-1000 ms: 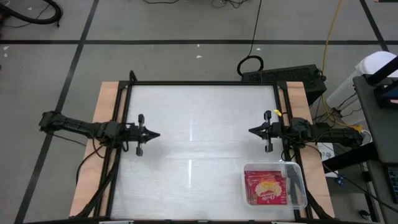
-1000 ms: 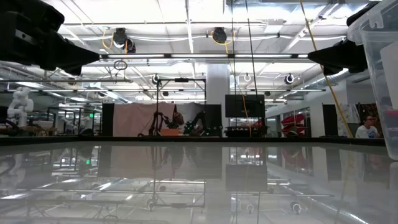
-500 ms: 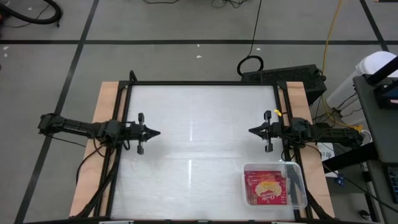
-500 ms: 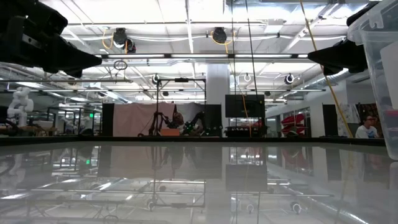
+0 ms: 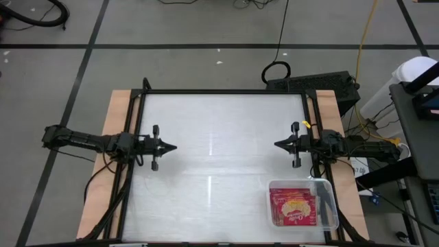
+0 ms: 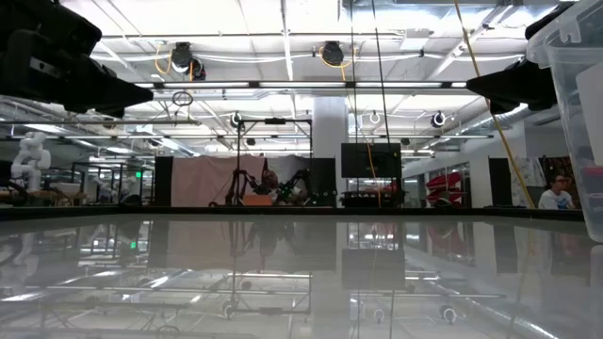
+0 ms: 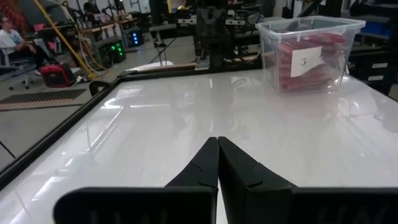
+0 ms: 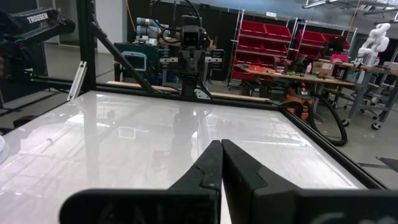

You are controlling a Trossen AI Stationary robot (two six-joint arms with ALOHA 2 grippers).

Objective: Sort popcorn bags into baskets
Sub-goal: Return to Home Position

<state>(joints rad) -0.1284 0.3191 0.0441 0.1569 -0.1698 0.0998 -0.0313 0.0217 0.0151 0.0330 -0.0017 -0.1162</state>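
A clear plastic basket stands near the table's near right corner, also in the left wrist view. Red popcorn bags lie stacked inside it, one with a yellow-cream oval facing up; they show red through the basket's wall. My left gripper hovers shut above the table at its left edge, pointing toward the right. My right gripper hovers shut at the right edge, pointing left. Neither holds anything.
The glossy white tabletop has a black frame around it and wooden boards at both sides. A white label is on the basket's wall. The room behind holds racks, cables and seated people.
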